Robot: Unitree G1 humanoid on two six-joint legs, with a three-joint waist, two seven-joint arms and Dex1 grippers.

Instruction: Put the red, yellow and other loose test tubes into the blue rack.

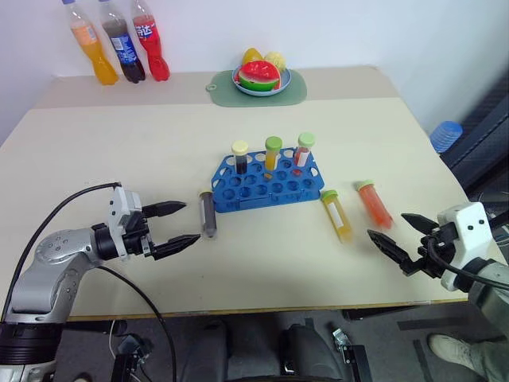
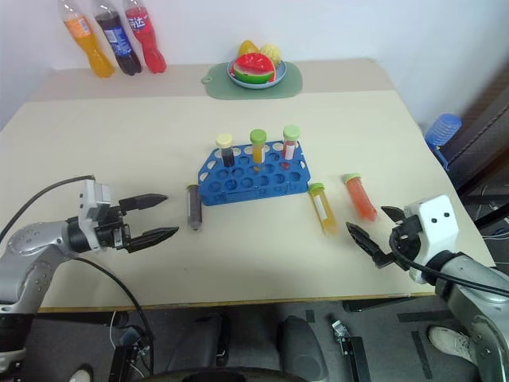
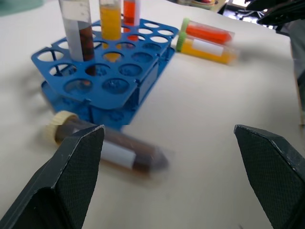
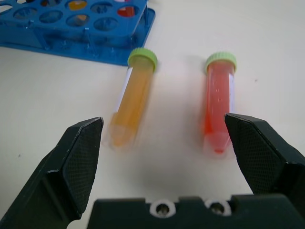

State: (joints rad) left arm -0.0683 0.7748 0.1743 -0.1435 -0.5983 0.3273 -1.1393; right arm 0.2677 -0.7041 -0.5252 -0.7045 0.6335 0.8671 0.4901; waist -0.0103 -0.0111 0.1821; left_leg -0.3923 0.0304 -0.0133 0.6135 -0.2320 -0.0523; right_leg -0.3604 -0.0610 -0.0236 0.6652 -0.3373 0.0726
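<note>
Blue rack at the centre of the beige table, rows of round holes mostly empty, three capped tubes upright in its back row: dark brown liquid under a cream cap, yellow-orange liquid under a green cap, red liquid under a green cap. Lying flat at 9 o'clock, just beside the rack's left end, a loose dark brown tube, cream cap toward the rack's back as seen from the left wrist. At 4 o'clock from the rack, two more loose tubes side by side and apart: the yellow-orange tube nearer the rack, the red-orange tube further out at 3 o'clock, both with green caps toward the far edge and tips toward the near edge. Left gripper spread wide, empty, fingertips close to the brown tube without touching. Right gripper also spread wide, holding nothing, at 4 o'clock from the rack, near the tips of the two tubes. At 12 o'clock, a green mat bearing a plate of fruit. At 10 o'clock, in the far corner, three soda bottles: orange, dark cola, red.
</note>
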